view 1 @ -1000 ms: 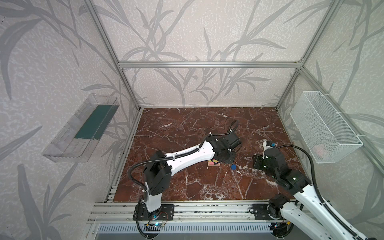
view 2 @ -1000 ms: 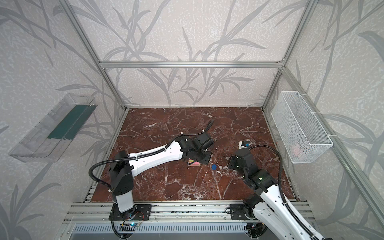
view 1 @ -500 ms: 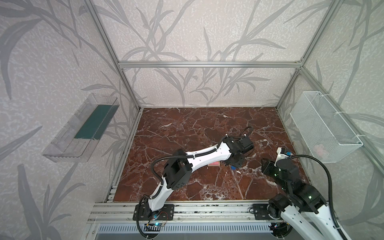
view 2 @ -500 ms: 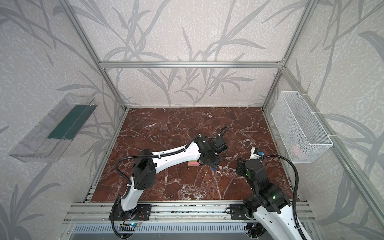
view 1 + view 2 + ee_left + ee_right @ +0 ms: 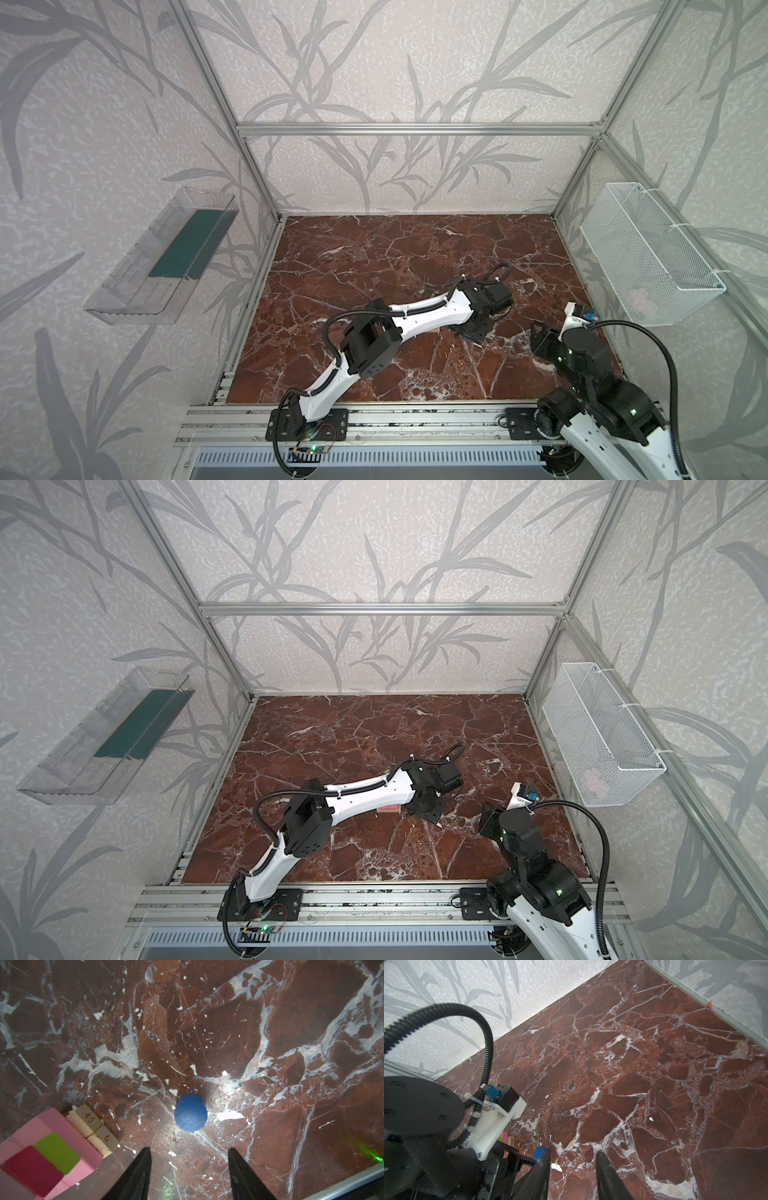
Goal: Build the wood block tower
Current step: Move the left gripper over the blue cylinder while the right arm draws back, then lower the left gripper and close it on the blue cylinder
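Nearest you, the right gripper [image 5: 572, 1156] hangs over the marble table [image 5: 374, 257] with its jaws parted and nothing between them. A little further in, your left gripper [image 5: 189, 1148] points down, jaws spread and empty. The blue disc [image 5: 190, 1112] sits on the stone just ahead of its tips, untouched. Near the disc but apart from it stands the tower [image 5: 52, 1147]: tan bars [image 5: 91, 1124] lowest, pink bars [image 5: 62, 1124] on them, a lime-green bar [image 5: 57, 1152] and a red cube [image 5: 31, 1167] on top. On the left wall you have a clear plastic bin [image 5: 166, 257] holding a dark green slab [image 5: 187, 245]. On the right wall a white wire basket [image 5: 648, 257] holds a pale pink thing [image 5: 638, 297], too blurred to name. The red-brown, white-veined stone runs back to leaf-patterned walls [image 5: 415, 83] in an aluminium frame [image 5: 415, 129].
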Motion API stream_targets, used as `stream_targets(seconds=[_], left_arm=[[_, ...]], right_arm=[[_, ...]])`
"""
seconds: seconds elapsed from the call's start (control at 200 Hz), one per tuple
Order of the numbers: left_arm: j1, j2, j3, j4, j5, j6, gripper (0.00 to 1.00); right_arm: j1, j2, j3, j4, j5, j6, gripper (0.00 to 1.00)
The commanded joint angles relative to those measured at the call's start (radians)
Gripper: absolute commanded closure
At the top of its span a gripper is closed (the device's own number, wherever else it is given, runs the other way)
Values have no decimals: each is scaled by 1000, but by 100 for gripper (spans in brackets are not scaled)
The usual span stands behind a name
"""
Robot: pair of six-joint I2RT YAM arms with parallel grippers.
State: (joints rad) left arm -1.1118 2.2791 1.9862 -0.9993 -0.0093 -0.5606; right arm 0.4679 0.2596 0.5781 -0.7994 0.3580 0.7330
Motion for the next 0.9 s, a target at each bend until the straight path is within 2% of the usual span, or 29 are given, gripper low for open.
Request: stream_targets(seconds=[0.0,0.235,0.435,0.895], left_arm=[[-5,34,39,-40,-27,-7,42],[-4,66,57,-57,-62,-25,45],[-3,82,60,-38,-31,-32,51],[1,100,63,-15,-14,-37,55]], right_arm=[[-3,-11,7,-27,19,5,62],[-3,-16,7,-26,16,3,62],[-3,-17,10,-26,12,-1,62],[-4,-20,9,-25,7,-1,62]])
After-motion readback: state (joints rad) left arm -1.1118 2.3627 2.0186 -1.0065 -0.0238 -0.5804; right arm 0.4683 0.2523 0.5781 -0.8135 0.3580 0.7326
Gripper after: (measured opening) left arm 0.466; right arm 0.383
